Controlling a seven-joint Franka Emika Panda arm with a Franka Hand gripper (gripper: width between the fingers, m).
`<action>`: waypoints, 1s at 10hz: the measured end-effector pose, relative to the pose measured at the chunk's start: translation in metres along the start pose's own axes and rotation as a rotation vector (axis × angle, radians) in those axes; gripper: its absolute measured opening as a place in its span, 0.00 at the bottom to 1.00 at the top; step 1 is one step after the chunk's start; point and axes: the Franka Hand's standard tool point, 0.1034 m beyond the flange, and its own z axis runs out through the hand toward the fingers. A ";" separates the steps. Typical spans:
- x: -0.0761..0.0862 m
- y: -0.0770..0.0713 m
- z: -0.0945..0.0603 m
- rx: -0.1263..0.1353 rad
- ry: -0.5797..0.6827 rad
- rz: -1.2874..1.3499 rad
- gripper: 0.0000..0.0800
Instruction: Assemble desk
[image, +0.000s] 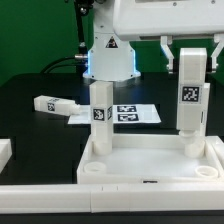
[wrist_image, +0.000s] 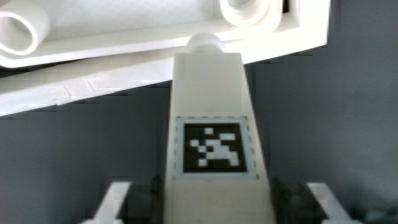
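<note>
**Item 1. Bracketed leg** (image: 191, 100) (wrist_image: 217, 110): white square post, long axis vertical. It hangs directly under the gripper (image: 191, 58) (wrist_image: 217, 205), upper end between the fingers and lower end in the air above the tabletop. Its black-and-white tag (image: 190, 94) (wrist_image: 217, 145) faces the exterior camera. The foot is not seated in a socket.

**Item 2. Gripper:** points down at a slant, palm above the leg's top. The fingers (image: 165, 50) (wrist_image: 118, 200) are closed on the post, one on each side. In the wrist view a dark pad shows between each finger and the leg, so the leg is clamped.

**Item 3. Tabletop** (image: 110, 190) (wrist_image: 89, 85): white tray with a raised rim, lying flat below the gripper. A round socket (wrist_image: 36, 35) shows beyond the leg's far end.

**Item 4. Standing leg** (image: 100, 120): upright on the tabletop, well to the side of the gripper, toward the exterior view's left.

**Item 5. Lying leg** (image: 55, 104): long axis horizontal on the black table, off the tabletop, farther from the gripper than the standing leg.

**Item 6. Marker board** (image: 135, 113): flat on the table between the two upright legs and behind them.

**Item 7. Robot base** (image: 108, 55): behind the marker board.
</note>
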 end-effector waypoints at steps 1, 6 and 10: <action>0.000 0.000 0.000 0.000 0.000 0.000 0.36; -0.026 -0.028 0.031 0.002 0.009 -0.022 0.36; -0.031 -0.029 0.040 -0.003 0.007 -0.032 0.36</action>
